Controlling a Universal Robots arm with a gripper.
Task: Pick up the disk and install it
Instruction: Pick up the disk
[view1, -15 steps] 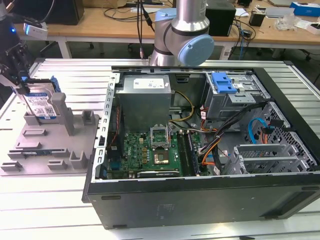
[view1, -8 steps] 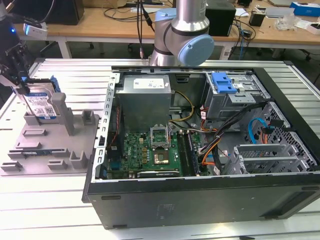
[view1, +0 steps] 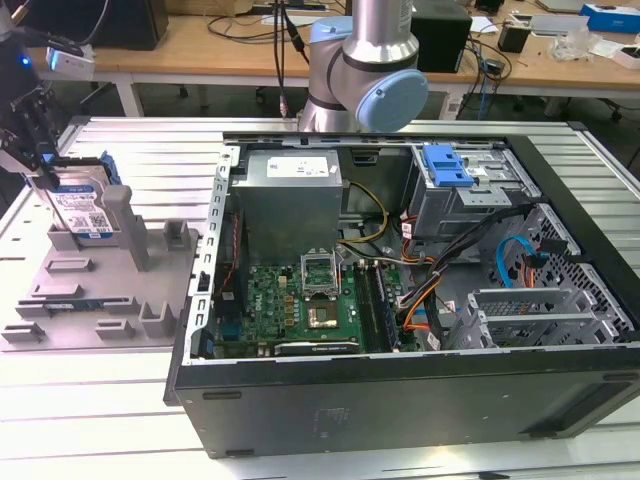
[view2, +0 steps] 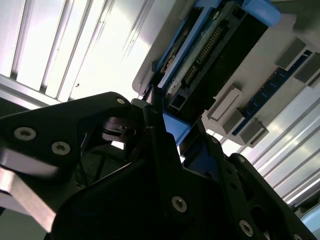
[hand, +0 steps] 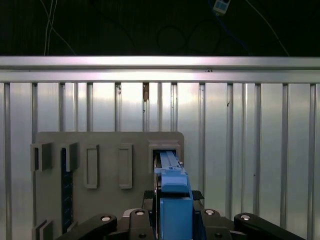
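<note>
1. Disk (view1: 84, 212): stands on edge in a slot of the grey stand (view1: 95, 300), at the exterior view's left.
2. Jaws: closed on the disk's upper edge, one on each side of its blue frame (hand: 175, 200), as seen in both wrist views.
3. Open computer case (view1: 400, 400): lies on the slatted surface (view1: 100, 420) just beside the stand. Its drive cage (view1: 465, 190) is well apart from the disk.

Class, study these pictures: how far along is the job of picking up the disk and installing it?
Done: the gripper is at the disk. In hand: the pick-up, with the disk upright in the grey stand. Left: the disk is not yet lifted or in the drive cage of the open computer case.
</note>
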